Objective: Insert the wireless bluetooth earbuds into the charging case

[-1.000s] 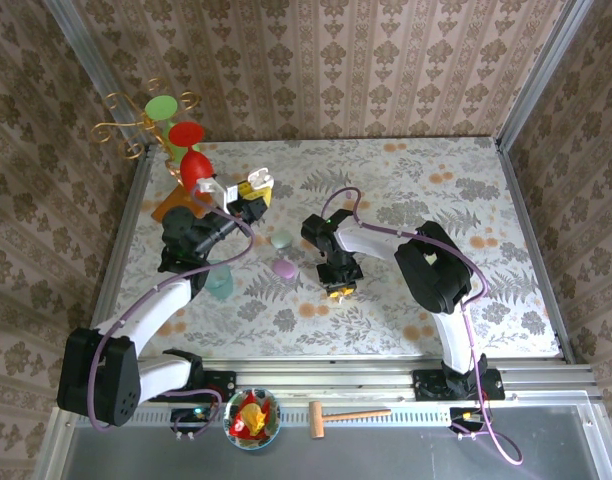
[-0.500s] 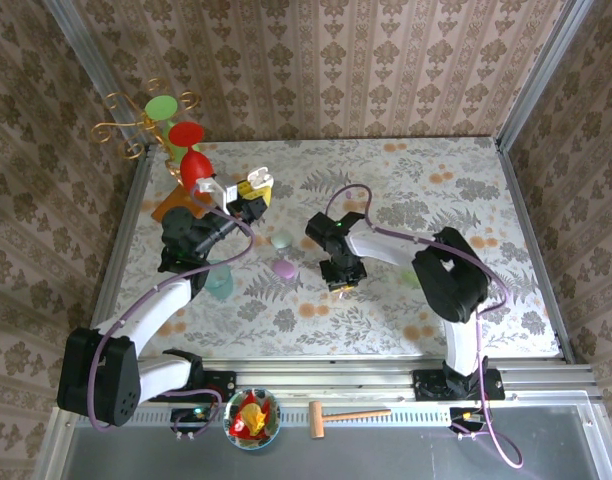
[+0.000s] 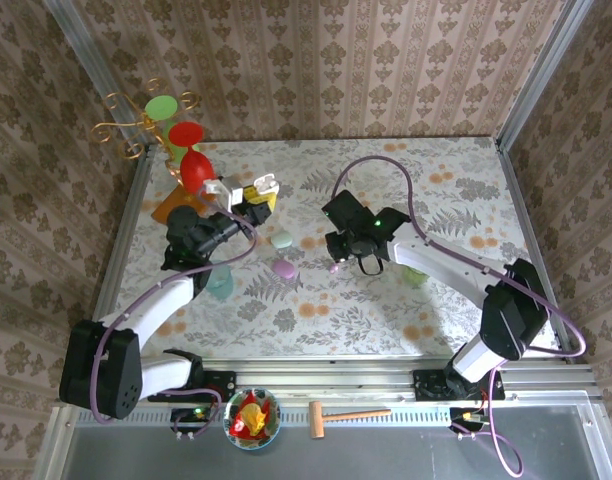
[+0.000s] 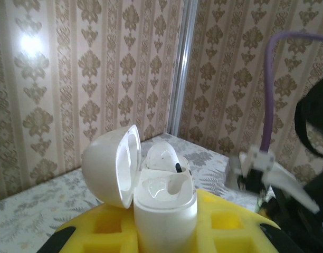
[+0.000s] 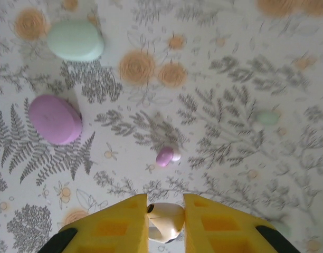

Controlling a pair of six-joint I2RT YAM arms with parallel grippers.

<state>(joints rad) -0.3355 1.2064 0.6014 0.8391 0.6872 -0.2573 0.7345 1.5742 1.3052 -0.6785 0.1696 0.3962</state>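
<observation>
Over mid-bench (image 3: 456,190), reaching diagonally from the near right corner with the right arm nearly outstretched, wrist turned down. Right end effector (image 5: 165,211) clamped on a pale earbud (image 5: 167,222), held above the surface. Below it on the bench, a lilac earbud (image 5: 164,156); farther left, a lilac oval case (image 5: 55,119) and a mint oval case (image 5: 75,40), apart. Toward the left rear, left arm bent at the elbow, wrist facing the wall; left end effector (image 4: 164,232) closed on an open white charging case (image 4: 161,179), upright, lid swung left.
</observation>
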